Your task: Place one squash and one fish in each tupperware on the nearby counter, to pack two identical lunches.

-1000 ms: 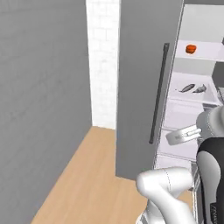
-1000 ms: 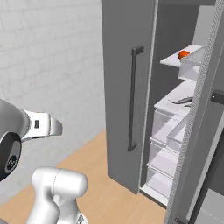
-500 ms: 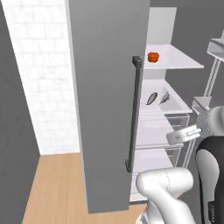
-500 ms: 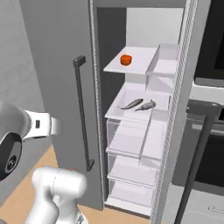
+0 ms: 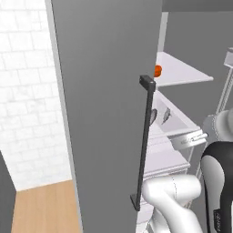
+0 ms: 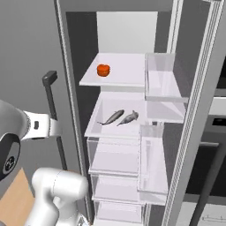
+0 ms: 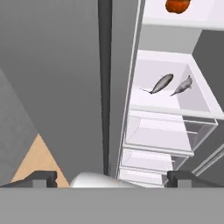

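Rendered frames, evenly and softly lit; no single light source identifiable. The fridge shelves read bright white, while the fridge door is flat mid-grey, free of glare. Shadows are faint. Slight softness throughout; no edge distortion or motion blur noted.

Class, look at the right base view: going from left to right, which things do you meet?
Dark door handle → squash → first fish → second fish → clear door bins.
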You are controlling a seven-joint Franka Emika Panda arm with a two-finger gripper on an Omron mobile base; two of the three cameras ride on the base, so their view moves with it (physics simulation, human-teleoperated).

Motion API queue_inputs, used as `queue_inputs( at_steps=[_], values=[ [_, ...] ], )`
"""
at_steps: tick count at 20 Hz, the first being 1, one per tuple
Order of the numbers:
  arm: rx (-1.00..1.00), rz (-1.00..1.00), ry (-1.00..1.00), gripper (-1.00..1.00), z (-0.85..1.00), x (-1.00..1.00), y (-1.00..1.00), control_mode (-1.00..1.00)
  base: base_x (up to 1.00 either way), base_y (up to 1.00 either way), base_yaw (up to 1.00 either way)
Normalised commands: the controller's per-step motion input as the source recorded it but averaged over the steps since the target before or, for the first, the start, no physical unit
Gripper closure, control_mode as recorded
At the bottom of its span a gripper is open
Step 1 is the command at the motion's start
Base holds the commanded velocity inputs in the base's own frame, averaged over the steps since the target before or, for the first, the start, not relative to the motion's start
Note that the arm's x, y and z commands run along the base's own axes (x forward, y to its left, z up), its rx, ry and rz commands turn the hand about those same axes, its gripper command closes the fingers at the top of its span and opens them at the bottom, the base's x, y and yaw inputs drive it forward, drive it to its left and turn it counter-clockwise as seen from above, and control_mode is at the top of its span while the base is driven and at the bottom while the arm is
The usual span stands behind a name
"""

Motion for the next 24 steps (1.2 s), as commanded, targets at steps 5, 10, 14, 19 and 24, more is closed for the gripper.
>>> queue_inputs(
  at_steps=[5,10,14,19,24],
  values=[
    [0.00,0.00,0.00,-1.00,0.00,0.00,0.00,1.00,0.11,-0.27,-0.17],
    [0.00,0.00,0.00,-1.00,0.00,0.00,0.00,1.00,0.01,-0.31,-0.09],
    [0.00,0.00,0.00,-1.00,0.00,0.00,0.00,1.00,0.00,-0.36,-0.05],
    [0.00,0.00,0.00,-1.00,0.00,0.00,0.00,1.00,0.03,-0.35,0.00],
    [0.00,0.00,0.00,-1.00,0.00,0.00,0.00,1.00,0.26,-0.01,0.02]
  ],
)
